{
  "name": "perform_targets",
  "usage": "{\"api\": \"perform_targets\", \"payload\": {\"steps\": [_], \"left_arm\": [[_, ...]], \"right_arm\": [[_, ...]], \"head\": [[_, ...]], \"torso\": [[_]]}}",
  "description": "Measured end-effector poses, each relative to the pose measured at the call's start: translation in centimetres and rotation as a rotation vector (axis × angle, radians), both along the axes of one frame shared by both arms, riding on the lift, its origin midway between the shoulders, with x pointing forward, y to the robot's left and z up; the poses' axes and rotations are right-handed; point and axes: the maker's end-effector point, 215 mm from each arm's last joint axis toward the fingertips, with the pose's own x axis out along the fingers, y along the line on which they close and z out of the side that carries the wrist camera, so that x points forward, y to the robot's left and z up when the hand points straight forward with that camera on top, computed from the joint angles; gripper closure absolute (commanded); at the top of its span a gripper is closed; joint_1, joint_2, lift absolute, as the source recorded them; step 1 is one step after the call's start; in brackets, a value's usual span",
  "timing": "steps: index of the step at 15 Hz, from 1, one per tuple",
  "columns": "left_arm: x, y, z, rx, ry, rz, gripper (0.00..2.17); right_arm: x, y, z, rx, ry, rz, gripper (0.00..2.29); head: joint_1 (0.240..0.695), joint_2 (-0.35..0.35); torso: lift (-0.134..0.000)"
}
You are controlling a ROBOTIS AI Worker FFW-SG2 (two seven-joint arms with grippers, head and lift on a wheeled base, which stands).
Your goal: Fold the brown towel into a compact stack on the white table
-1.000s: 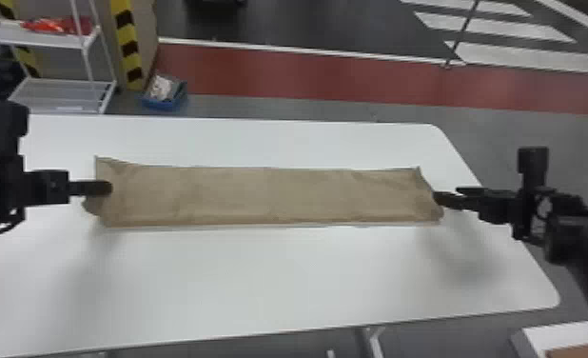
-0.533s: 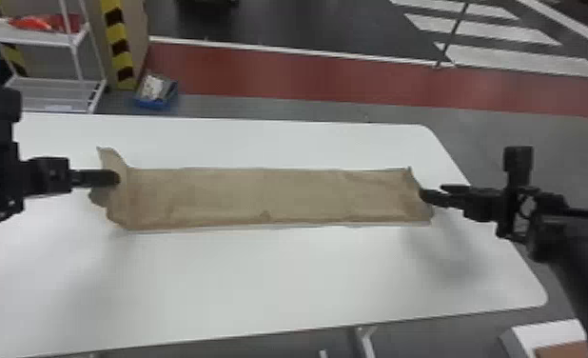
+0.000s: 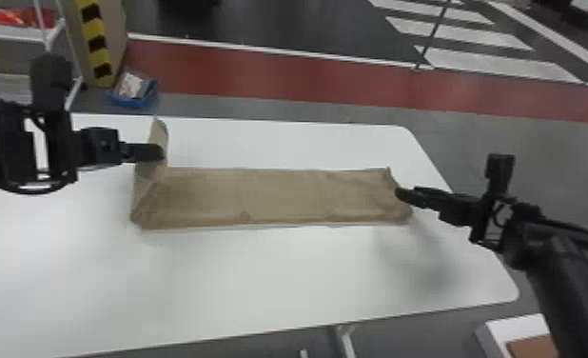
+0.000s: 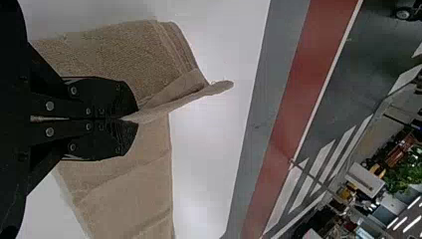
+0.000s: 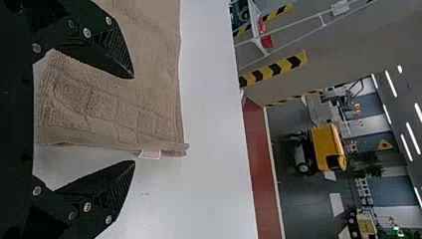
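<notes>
We see the brown towel (image 3: pixel 279 195) lying in a long, thin strip from side to side on the white counter (image 3: pixel 269 281). Its left end is lifted up, and a bit of it sticks up like a little flap. The left gripper (image 3: pixel 159 152) is at that end. In the left wrist view, we see its two black fingers (image 4: pixel 107 99) pressed together, with the cloth pinched in their tips. The strip under the flap lies on the counter, with some soft creases in it.

The right gripper (image 3: pixel 401 193) is at the other end of the towel. In the right wrist view, we see it wide open, with a big space between its fingers. One finger is over the cloth, and the other is over the white counter. A small white tag (image 5: pixel 150 154) pokes out from the towel's edge.

Past the counter, on the left, we see a blue bin (image 3: pixel 135 101) on the floor, near a post with yellow and black stripes (image 3: pixel 94 40). A wide red stripe (image 3: pixel 269 74) runs along the floor.
</notes>
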Motion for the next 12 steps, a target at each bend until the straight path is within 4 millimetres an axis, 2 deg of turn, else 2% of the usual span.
{"api": "perform_targets", "payload": {"steps": [3, 6, 7, 9, 12], "left_arm": [[-0.1, -5.3, 1.3, -0.013, -0.012, -0.049, 1.74], [-1.1, -10.9, 1.5, -0.010, -0.013, -0.106, 1.74], [-1.2, -12.3, 1.4, 0.001, -0.022, -0.118, 1.74], [0.1, -12.5, 0.8, 0.032, -0.048, -0.097, 1.74], [1.9, -12.7, 0.9, 0.048, -0.096, -0.064, 1.74]], "right_arm": [[-0.6, 0.0, 0.3, 0.018, -0.005, -0.007, 0.31], [-1.2, -0.8, 0.9, 0.036, -0.030, -0.018, 0.31], [-1.4, -1.3, 1.4, 0.045, -0.044, -0.022, 0.31], [-1.9, -2.8, 2.4, 0.054, -0.066, -0.032, 0.31], [-3.0, -5.1, 2.8, 0.050, -0.072, -0.057, 0.31]], "head": [[0.678, -0.327], [0.673, -0.350], [0.667, -0.350], [0.659, -0.350], [0.649, -0.350]], "torso": [[-0.120], [-0.120], [-0.120], [-0.120], [-0.120]]}}
